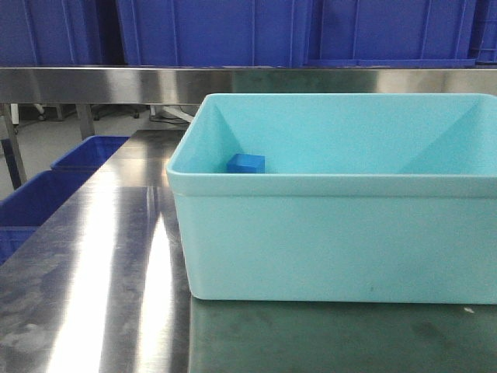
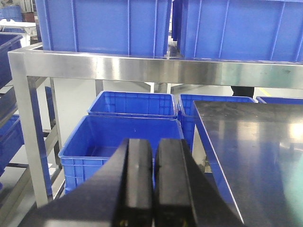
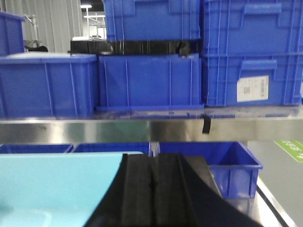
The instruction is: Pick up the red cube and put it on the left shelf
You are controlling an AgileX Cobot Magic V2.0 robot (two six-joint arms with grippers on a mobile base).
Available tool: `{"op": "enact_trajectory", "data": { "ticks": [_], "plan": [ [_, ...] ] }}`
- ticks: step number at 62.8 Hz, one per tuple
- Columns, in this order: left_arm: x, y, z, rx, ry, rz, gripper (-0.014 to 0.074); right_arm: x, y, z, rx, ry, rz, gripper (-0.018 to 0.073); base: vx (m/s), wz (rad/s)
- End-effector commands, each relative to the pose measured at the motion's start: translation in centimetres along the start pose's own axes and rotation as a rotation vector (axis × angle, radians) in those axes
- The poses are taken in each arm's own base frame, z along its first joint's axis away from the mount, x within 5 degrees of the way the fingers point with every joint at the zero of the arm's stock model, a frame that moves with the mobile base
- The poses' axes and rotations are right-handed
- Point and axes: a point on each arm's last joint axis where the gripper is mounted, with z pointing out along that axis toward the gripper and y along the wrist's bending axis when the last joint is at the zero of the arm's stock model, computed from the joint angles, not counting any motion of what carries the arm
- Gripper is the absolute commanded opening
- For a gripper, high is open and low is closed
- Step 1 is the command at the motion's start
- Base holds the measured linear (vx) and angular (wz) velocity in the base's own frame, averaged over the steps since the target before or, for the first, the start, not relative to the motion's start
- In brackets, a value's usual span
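**Steel table, blue rack beyond: searching, nothing gripped**

A stainless table [image 1: 101, 256] runs toward the left shelf [image 2: 142, 66], whose steel rail carries dark-blue crates [image 2: 102, 26]. The red cube shows in no view. It may lie low in the turquoise tub [image 1: 334, 241], behind the near wall, but that cannot be told. Only a small blue cube [image 1: 246, 162] is visible there, at about nine o'clock inside the tub. The left gripper [image 2: 154, 184] has its pads pressed together on nothing, with the shelf at its twelve o'clock. The right gripper [image 3: 152, 194] is likewise closed and empty, with the tub at its eight o'clock. I judge the pick has not begun. The next move calls for locating the red block, spreading the jaws and avoiding the blue one.
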Motion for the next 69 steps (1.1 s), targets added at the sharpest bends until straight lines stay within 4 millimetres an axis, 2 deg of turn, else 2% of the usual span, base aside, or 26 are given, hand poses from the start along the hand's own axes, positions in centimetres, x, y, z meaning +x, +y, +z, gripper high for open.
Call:
{"op": "enact_trajectory", "data": {
  "ticks": [1, 7, 16, 28, 40, 53, 62, 69],
  "plan": [
    [-0.1, 0.1, 0.0, -0.005, -0.079, -0.012, 0.0102, -4.8, 0.3, 0.0, 0.003, -0.042, -0.007, 0.0057, 0.0, 0.0],
    [-0.1, 0.1, 0.0, -0.005, -0.079, -0.012, 0.0102, -8.4, 0.6, 0.7, 0.006, 0.052, -0.007, 0.0057, 0.0, 0.0],
    [-0.1, 0.1, 0.0, -0.005, -0.079, -0.012, 0.0102, -11.9, 0.9, 3.2, -0.003, 0.228, -0.005, 0.0057, 0.0, 0.0],
    [-0.1, 0.1, 0.0, -0.005, -0.079, -0.012, 0.0102, -13.9, 2.3, 8.1, -0.123, 0.437, -0.008, 0.006, 0.0, 0.0],
    [-0.1, 0.1, 0.0, -0.005, -0.079, -0.012, 0.0102, -14.2, 4.6, 12.7, -0.228, 0.637, -0.03, 0.0076, 0.0, 0.0],
    [-0.1, 0.1, 0.0, -0.005, -0.079, -0.012, 0.0102, -13.9, 8.2, 17.1, -0.352, 0.73, -0.031, 0.0337, 0.0, 0.0],
    [-0.1, 0.1, 0.0, -0.005, -0.079, -0.012, 0.0102, -12.1, 11.0, 19.3, -0.429, 0.814, -0.033, 0.0467, 0.0, 0.0],
    [-0.1, 0.1, 0.0, -0.005, -0.079, -0.012, 0.0102, -9.5, 13.1, 20.6, -0.466, 0.937, -0.026, 0.0527, 0.0, 0.0]
  ]
}}
